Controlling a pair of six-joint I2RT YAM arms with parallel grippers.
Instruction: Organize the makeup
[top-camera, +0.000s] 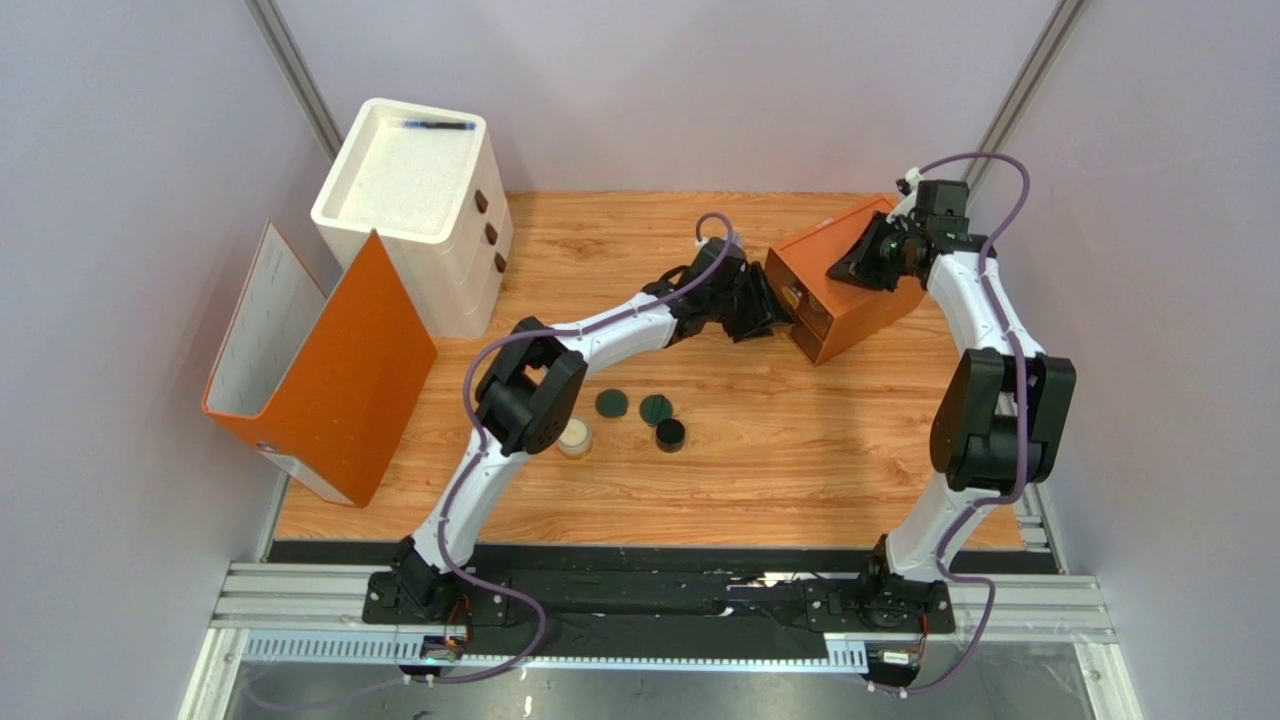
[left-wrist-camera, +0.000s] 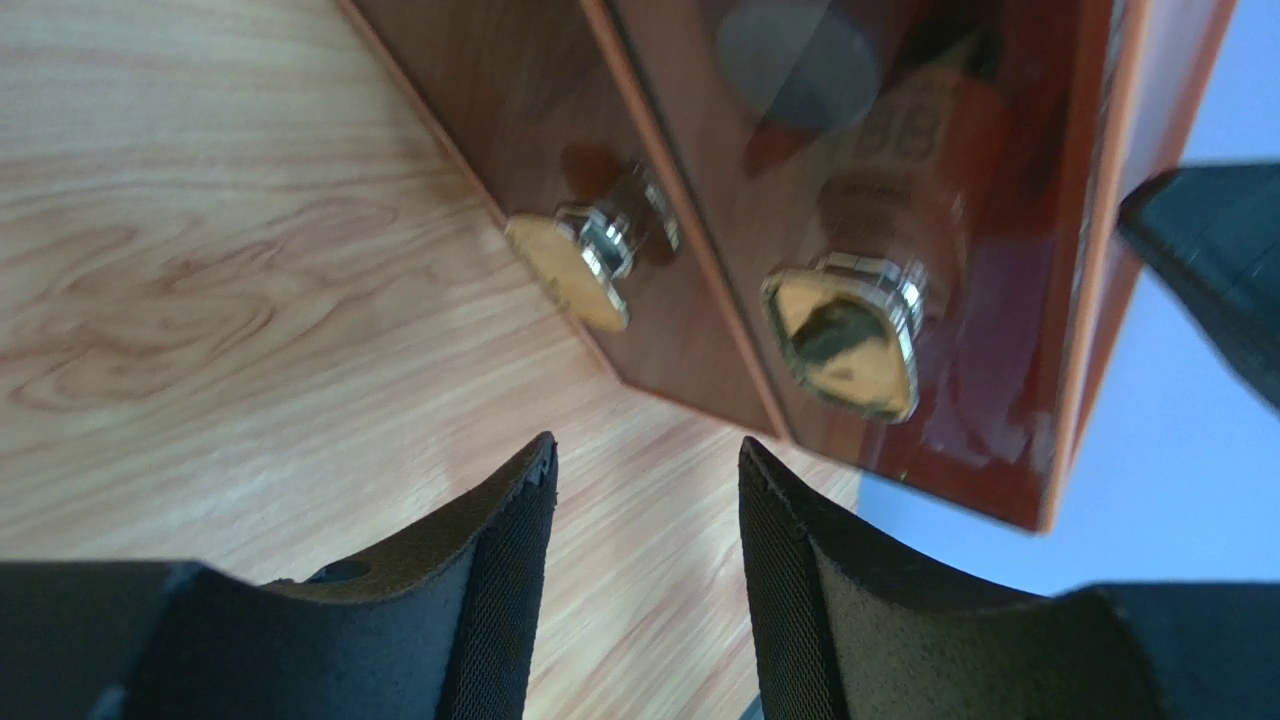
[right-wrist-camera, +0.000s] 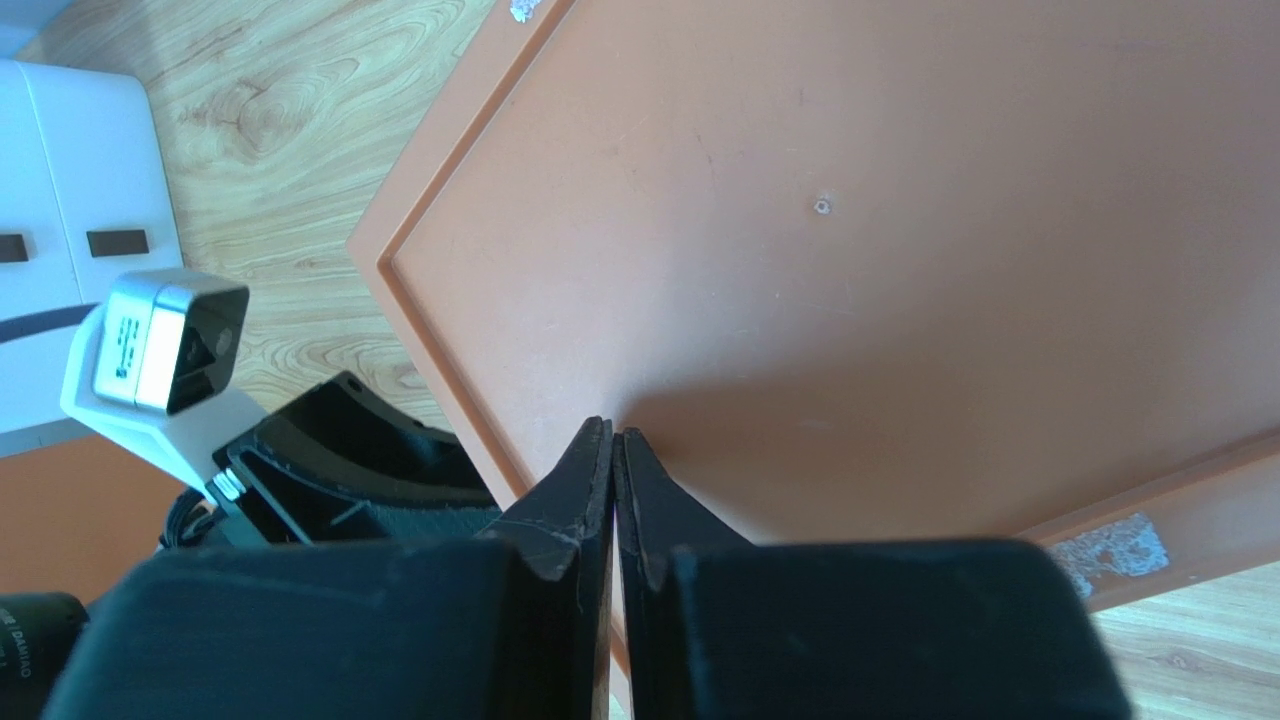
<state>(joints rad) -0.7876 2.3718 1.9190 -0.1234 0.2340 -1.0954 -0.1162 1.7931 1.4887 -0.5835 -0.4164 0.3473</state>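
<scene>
Four cosmetics, two green discs (top-camera: 612, 402), a black jar (top-camera: 670, 435) and a cream jar (top-camera: 574, 438), are grouped at frame centre. The left gripper (left-wrist-camera: 646, 458) is parted, empty, before the knobs (left-wrist-camera: 842, 338) of the orange box (top-camera: 842, 293); the right gripper (right-wrist-camera: 616, 435) is closed over its top.

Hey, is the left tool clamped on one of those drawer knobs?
No, the left tool stands open short of both knobs on the orange drawer box, with only bare table showing between its fingers.

Wooden table (top-camera: 781, 480) bears orange box (top-camera: 842, 285), white cabinet (top-camera: 403, 188); green discs (top-camera: 612, 404), black jar (top-camera: 670, 435), cream jar (top-camera: 576, 438).
</scene>
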